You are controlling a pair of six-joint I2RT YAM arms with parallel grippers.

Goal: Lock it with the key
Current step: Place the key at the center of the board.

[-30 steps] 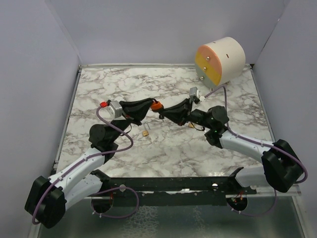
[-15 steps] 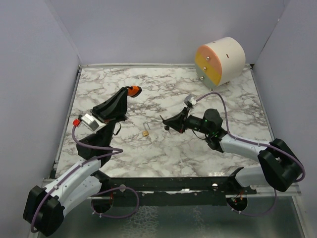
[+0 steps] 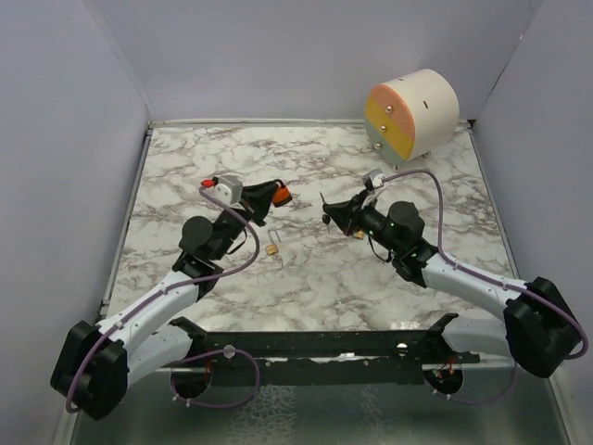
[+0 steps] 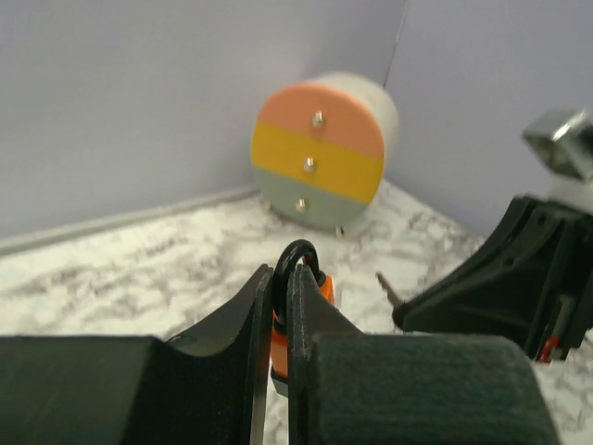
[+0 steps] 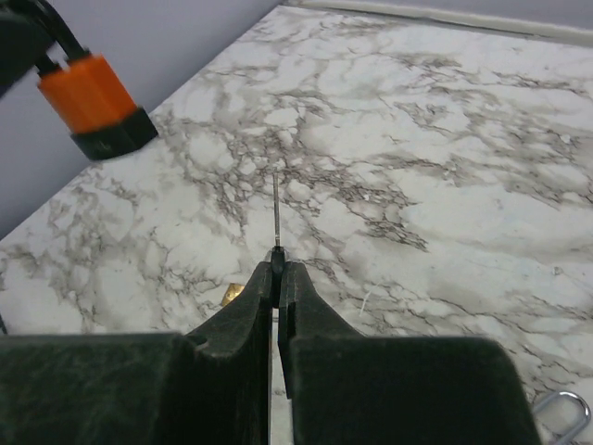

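Padlock (image 5: 93, 102): orange body, black shackle. Held off the table by the left gripper (image 4: 281, 273), jaws clamped on the shackle, body hanging just past its fingertips and turned toward the right arm.

Key (image 5: 276, 215): pinched in the right gripper (image 5: 278, 269), jaws clenched on the bow, thin blade sticking up from the fingertips, steeply across the line of the fingers. Seen from that gripper, the padlock sits up and to the left of the blade's line, apart from it; the tip is not yet at the lock. Keyway not visible in any view.

Below both grippers, on the marble table (image 3: 185, 167), lies a small brass lock (image 3: 273, 248). Striped drum (image 3: 412, 113) well beyond them, at the back corner.

Risks, as judged from here:
- Blade and keyway off-line; a push on this heading would likely pass beside the body or strike its face
- Padlock hangs by the shackle alone, so contact could swing or twist it away from the key
- Grip on the key is narrow; a side load at the tip could rotate it in the jaws or pop it out
- Both arms close together; wrists could clash on approach
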